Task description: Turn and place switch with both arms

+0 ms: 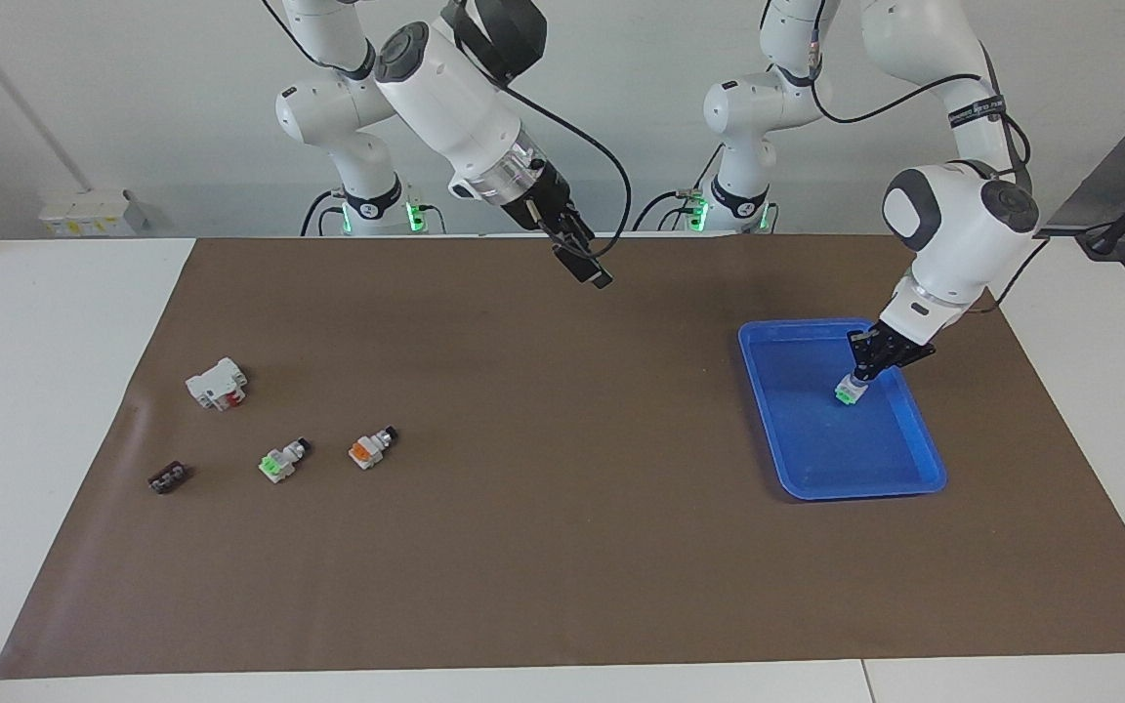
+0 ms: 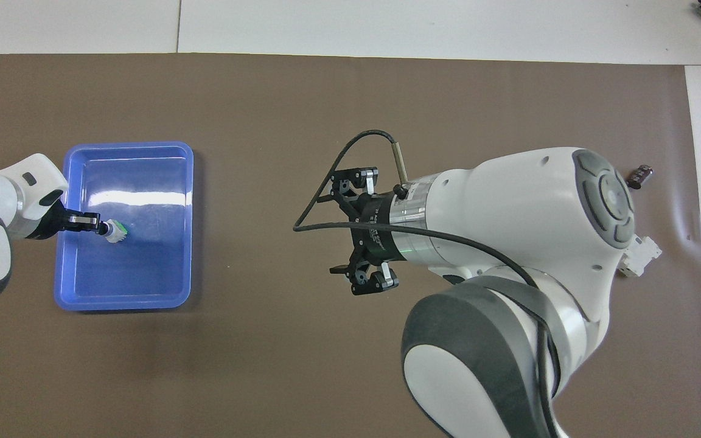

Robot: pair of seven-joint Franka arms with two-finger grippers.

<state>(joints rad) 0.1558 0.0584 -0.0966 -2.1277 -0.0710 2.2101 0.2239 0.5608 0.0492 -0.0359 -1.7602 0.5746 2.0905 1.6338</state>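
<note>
Facing view shows my left end effector (image 1: 860, 376) clamped on the switch (image 1: 850, 392), green end down, low in the blue tray (image 1: 841, 483) so I can set it there. My right end effector (image 1: 584, 262), fingers apart, waits over the worktop (image 1: 562, 547).

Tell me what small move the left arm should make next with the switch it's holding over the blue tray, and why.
Probably lower a little and open. The left gripper is shut on the small white push-button switch with a green end block, green end down, just above or touching the floor of the blue plastic tray. The right gripper waits in the air over the brown mat.
</note>
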